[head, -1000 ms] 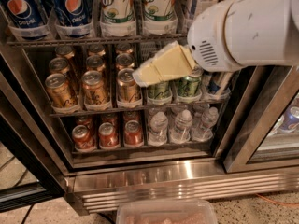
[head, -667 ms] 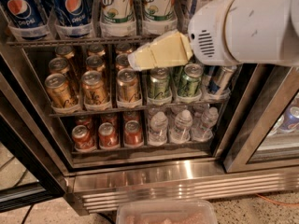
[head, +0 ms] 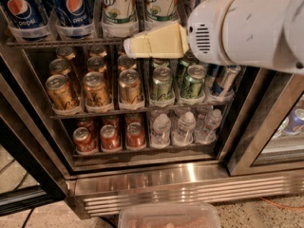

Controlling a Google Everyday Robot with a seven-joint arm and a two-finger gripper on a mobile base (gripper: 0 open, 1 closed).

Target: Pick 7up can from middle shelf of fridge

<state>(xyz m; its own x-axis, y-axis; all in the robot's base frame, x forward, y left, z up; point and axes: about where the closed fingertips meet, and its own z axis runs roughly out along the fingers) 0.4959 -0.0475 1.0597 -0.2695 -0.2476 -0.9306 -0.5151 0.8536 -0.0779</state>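
Two tall white-and-green 7up cans (head: 118,6) (head: 161,3) stand side by side on the middle shelf (head: 61,42) of the fridge (head: 190,186), their tops cut off by the top edge of the view. My cream-coloured gripper (head: 127,47) reaches in from the right on its white arm (head: 251,27). Its tip is at the shelf's front rail, just below the bases of the two 7up cans. It holds nothing that I can see.
Tall blue Pepsi cans (head: 71,6) stand left of the 7up cans. The rack below holds short gold cans (head: 95,89) and green cans (head: 161,83). The bottom rack holds red cans (head: 110,137) and water bottles (head: 185,127). A clear plastic tub (head: 168,215) sits on the floor.
My gripper has risen from in front of the short cans to the front rail of the middle shelf, shifting slightly left. The cans have not moved.
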